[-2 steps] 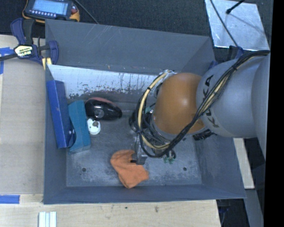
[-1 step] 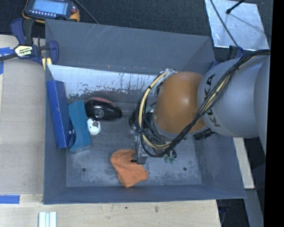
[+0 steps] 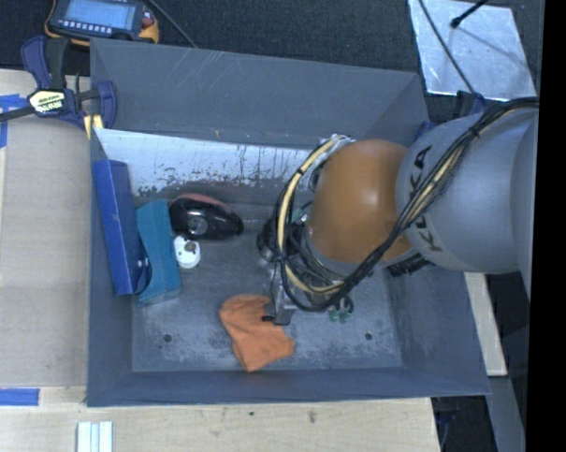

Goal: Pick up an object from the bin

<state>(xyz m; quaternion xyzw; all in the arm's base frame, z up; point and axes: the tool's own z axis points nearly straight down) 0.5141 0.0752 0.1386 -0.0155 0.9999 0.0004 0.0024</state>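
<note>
My gripper (image 3: 277, 309) reaches down near the front middle of the bin, its tip at the right edge of a crumpled orange cloth (image 3: 252, 331) lying on the bin floor. To the left, a black rounded object with a reddish top (image 3: 206, 218) lies near the back wall. A small white cap-like piece (image 3: 187, 254) sits just in front of it, against a teal block (image 3: 158, 251).
A flat blue board (image 3: 112, 227) leans along the bin's left wall beside the teal block. The arm with its orange cover and cables fills the right half of the bin. A small green piece (image 3: 340, 313) lies under the arm.
</note>
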